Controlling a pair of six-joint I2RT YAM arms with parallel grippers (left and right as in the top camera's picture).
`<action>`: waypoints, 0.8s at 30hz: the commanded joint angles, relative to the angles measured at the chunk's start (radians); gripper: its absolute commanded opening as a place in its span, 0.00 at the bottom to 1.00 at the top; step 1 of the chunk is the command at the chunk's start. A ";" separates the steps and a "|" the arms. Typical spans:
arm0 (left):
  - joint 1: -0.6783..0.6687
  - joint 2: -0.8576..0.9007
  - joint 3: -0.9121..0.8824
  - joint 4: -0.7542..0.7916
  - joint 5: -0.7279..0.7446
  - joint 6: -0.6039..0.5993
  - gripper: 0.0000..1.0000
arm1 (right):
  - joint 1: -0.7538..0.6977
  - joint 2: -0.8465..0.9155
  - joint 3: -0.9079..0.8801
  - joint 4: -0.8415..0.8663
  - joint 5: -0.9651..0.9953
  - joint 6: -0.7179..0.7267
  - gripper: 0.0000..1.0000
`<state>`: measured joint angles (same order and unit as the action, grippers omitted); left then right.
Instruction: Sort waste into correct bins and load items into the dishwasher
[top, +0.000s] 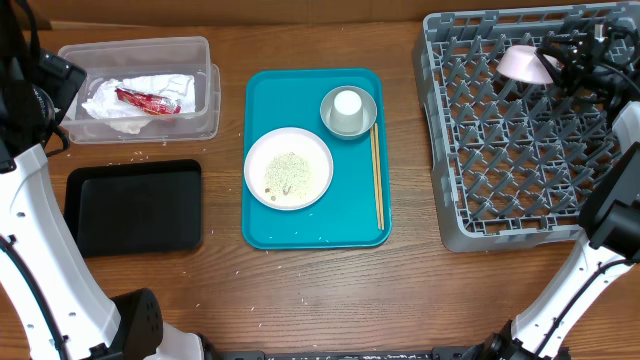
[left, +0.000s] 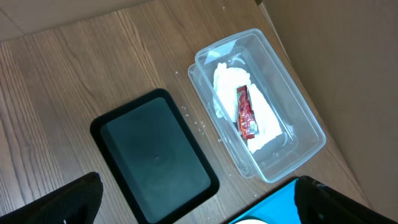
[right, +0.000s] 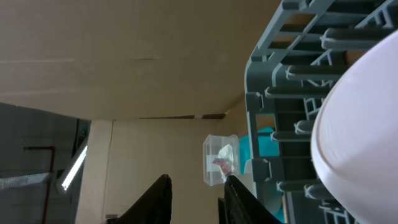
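Observation:
The dishwasher rack (top: 510, 170) stands at the right, and a pinkish-white bowl sits tilted among its back pegs. My right gripper (top: 572, 52) hovers just right of that bowl. In the right wrist view this gripper (right: 198, 180) is open and holds nothing, with the bowl (right: 360, 130) off to its right. My left gripper (left: 198, 180) is wide open high above the table at the far left. Beside it, the clear tub (left: 292, 112) holds the napkin (left: 227, 84) and red wrapper (left: 244, 112). The large white plate (top: 318, 160) carries rice (top: 288, 172).
A teal tray (top: 350, 210) in the middle carries the white plate, a metal bowl (top: 328, 118) with a white cup (top: 347, 105) in it, and chopsticks (top: 377, 175) along its right side. Loose rice grains (top: 130, 155) lie between tub and black tray.

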<state>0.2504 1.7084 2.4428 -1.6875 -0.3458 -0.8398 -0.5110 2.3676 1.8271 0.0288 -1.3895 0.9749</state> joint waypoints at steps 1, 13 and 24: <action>0.005 0.004 0.000 -0.002 -0.020 -0.021 1.00 | 0.001 -0.113 0.021 0.000 -0.016 0.005 0.29; 0.005 0.004 0.000 -0.002 -0.020 -0.021 1.00 | 0.042 -0.227 0.021 -0.158 0.230 -0.095 0.16; 0.005 0.004 0.000 -0.002 -0.020 -0.021 1.00 | 0.313 -0.418 0.021 -0.723 0.941 -0.557 0.24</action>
<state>0.2504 1.7084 2.4428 -1.6871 -0.3485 -0.8398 -0.2802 2.0945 1.8389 -0.6674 -0.7589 0.5983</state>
